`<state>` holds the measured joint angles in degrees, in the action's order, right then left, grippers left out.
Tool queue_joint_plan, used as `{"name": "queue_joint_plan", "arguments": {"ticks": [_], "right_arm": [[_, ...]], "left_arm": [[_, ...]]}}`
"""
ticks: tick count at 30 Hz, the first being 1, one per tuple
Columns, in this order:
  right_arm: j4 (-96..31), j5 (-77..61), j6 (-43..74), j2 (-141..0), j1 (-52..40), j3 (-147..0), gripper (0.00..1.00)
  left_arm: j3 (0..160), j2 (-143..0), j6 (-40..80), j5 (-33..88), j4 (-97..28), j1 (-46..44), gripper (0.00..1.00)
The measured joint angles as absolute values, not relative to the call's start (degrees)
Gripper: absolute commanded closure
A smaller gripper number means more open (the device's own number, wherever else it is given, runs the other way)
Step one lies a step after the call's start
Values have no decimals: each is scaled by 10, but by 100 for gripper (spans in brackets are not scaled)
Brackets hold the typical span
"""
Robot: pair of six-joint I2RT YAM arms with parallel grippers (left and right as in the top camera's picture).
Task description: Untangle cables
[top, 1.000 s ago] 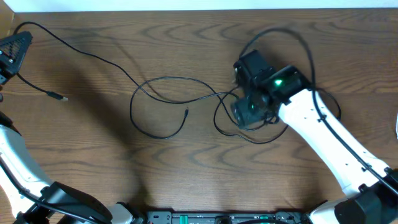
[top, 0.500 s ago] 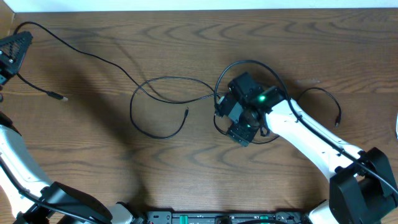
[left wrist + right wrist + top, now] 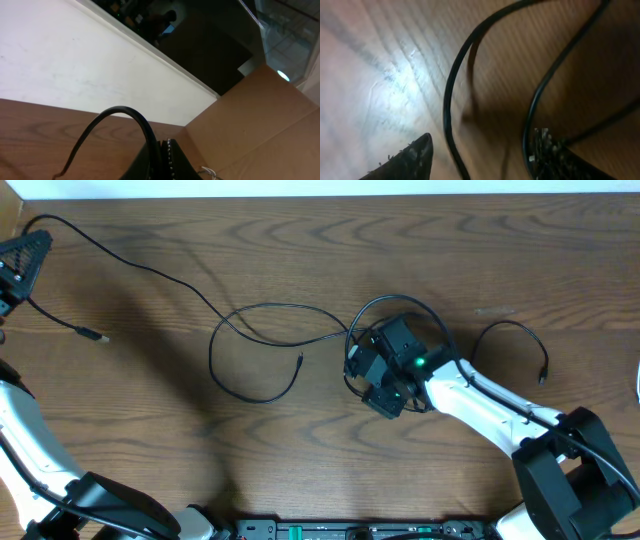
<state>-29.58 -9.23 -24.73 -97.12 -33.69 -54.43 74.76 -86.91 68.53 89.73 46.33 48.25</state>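
A long black cable (image 3: pixel 150 268) runs from my left gripper (image 3: pixel 24 254) across the table to a loop (image 3: pixel 255 352) at the middle. My left gripper (image 3: pixel 162 155) is shut on this cable (image 3: pixel 122 111) at the far left. One plug end (image 3: pixel 95 336) lies near it. My right gripper (image 3: pixel 367 380) is open, low over a knot of black cables (image 3: pixel 400 305) right of centre. In the right wrist view one black cable (image 3: pixel 449 100) lies between the fingertips (image 3: pixel 412 152) and another (image 3: pixel 542 95) lies by the right finger. A short black cable (image 3: pixel 512 328) lies apart to the right.
A white cord (image 3: pixel 637 380) shows at the right edge of the table. A cardboard box (image 3: pixel 260 125) stands beyond the far left corner, by the white wall (image 3: pixel 60 65). The arm bases sit along the front edge.
My right gripper came down and to the left onto the knot. The cable my right arm had partly hidden now shows as a short arc on the table to its right. The left arm has not moved.
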Motion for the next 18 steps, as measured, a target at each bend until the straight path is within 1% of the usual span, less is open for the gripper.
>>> {"name": "queue_joint_plan", "arguments": {"ticks": [2, 6, 9, 11, 13, 14, 15, 18], "right_arm": [[-259, -92, -248, -973, -337, -523, 41], [-237, -92, -248, -990, -336, -517, 42], [-218, -95, -249, -1009, -332, -518, 44], [-206, -99, -249, -1018, -328, -525, 48], [-191, -105, -245, -1031, -325, -534, 49], [-184, -108, -243, -1037, -324, -538, 49], [-173, -111, -238, -1045, -323, -543, 41], [-146, -117, -222, -1064, -321, -552, 38]], "left_arm": [[748, -869, 685, 897, 463, 482, 92], [748, -869, 685, 897, 463, 481, 93], [748, -869, 685, 897, 463, 475, 93], [748, -869, 685, 897, 463, 468, 93], [748, -869, 685, 898, 463, 461, 93], [748, -869, 685, 897, 463, 459, 93], [748, -869, 685, 897, 463, 456, 92], [748, -869, 685, 897, 463, 453, 93]]}}
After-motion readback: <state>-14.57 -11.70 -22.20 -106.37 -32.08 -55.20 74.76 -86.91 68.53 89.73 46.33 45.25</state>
